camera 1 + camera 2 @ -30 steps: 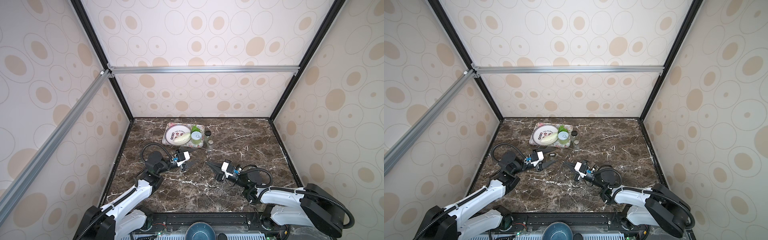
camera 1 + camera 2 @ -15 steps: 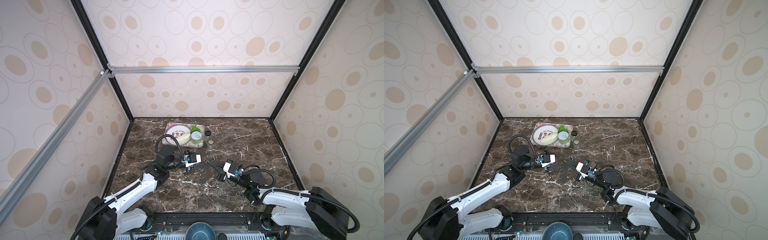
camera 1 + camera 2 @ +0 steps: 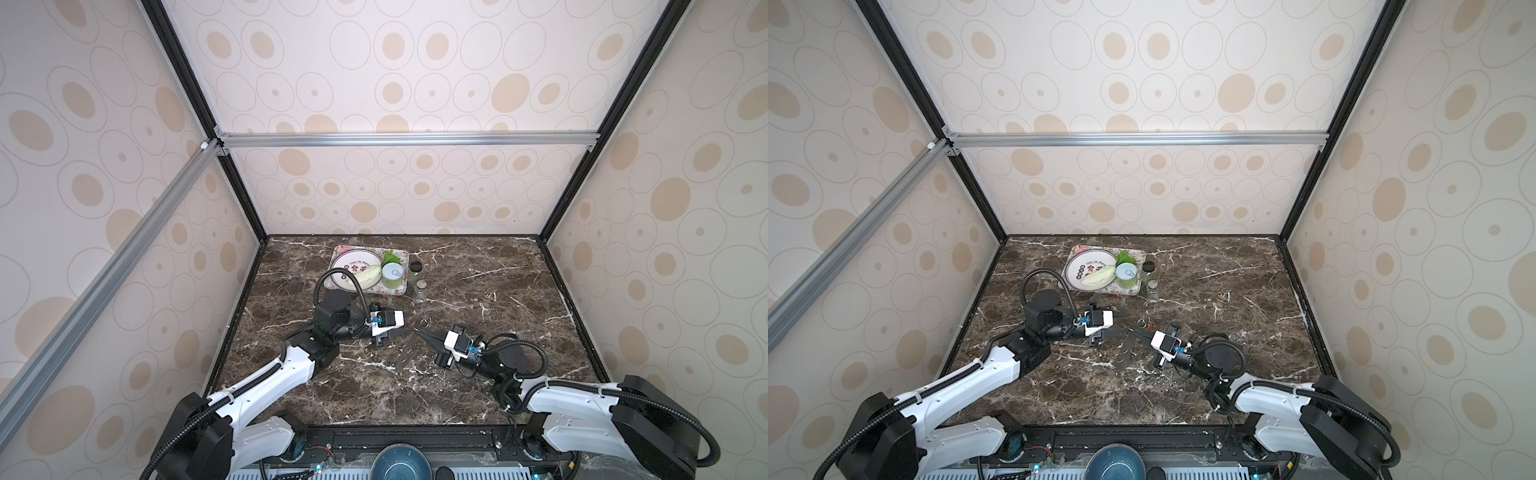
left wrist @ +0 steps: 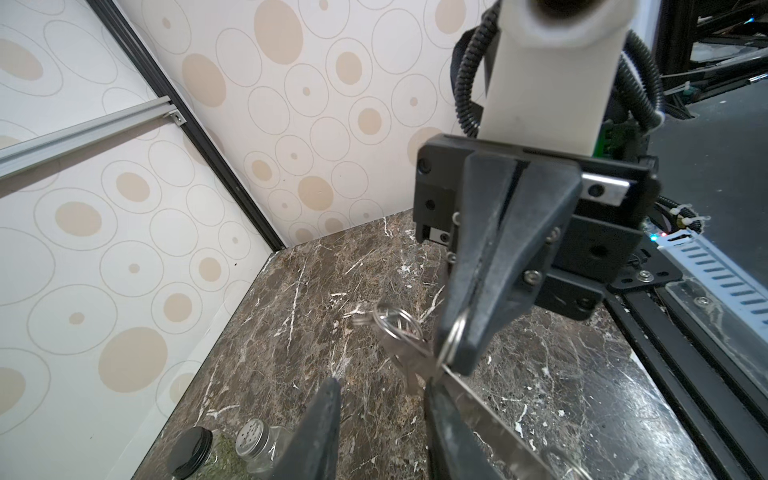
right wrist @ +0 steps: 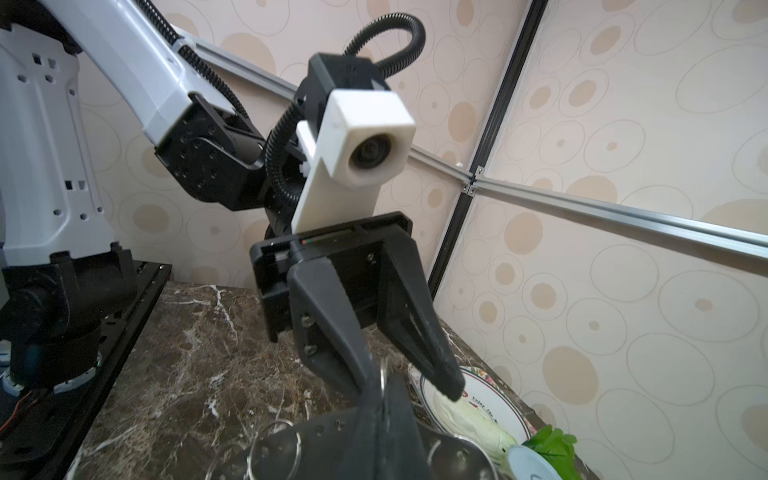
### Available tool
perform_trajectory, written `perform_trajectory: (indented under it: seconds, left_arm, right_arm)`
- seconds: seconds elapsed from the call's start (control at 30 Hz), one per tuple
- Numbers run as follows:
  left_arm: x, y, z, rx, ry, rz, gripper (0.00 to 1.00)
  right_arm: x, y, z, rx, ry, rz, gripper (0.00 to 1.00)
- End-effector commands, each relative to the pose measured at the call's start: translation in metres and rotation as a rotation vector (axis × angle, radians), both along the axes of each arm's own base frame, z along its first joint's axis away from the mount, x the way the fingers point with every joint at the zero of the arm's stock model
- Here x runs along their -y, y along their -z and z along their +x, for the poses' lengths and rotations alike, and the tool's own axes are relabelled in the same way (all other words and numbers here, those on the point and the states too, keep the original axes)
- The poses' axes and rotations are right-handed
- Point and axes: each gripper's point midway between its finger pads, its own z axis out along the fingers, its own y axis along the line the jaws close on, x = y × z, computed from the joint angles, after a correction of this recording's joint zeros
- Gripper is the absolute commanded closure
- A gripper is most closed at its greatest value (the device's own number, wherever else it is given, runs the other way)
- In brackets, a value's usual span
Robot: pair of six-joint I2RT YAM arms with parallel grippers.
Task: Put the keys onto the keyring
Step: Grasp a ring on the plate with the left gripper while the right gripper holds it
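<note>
The keyring (image 4: 452, 337), a small steel split ring, is pinched edge-on at the tip of the right gripper (image 4: 459, 358), whose fingers are closed on it over the middle of the marble bench (image 4: 291, 291). Flat metal keys (image 3: 409, 344) are just beside it, with another loose ring (image 4: 395, 321) near them. The left gripper (image 4: 380, 390) faces it, fingers apart, one just beside a key blade.

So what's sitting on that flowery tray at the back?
A white plate, a pale cabbage lying partly on it, a green leaf and a green can. The left arm's cable hides one near corner of the tray.
</note>
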Motion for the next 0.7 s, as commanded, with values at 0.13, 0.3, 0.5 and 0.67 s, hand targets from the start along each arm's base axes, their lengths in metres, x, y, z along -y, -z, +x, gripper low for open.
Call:
perform_trajectory:
  seconds: [0.13, 0.3, 0.5, 0.67]
  left_arm:
    - [0.007, -0.018, -0.003, 0.016, 0.059, 0.005, 0.67]
    - [0.011, -0.008, -0.009, -0.025, 0.13, 0.058, 0.67]
    - [0.014, 0.0, -0.012, -0.034, 0.173, 0.089, 0.66]
    - [0.015, 0.003, -0.012, -0.041, 0.18, 0.098, 0.67]
  right_arm:
    - [0.02, 0.008, -0.002, 0.006, 0.071, 0.004, 1.0]
    - [0.017, 0.008, -0.003, 0.012, 0.058, -0.013, 1.0]
    - [0.013, 0.008, -0.001, 0.02, 0.047, -0.016, 1.0]
    - [0.015, 0.01, 0.002, 0.026, 0.075, -0.021, 1.0]
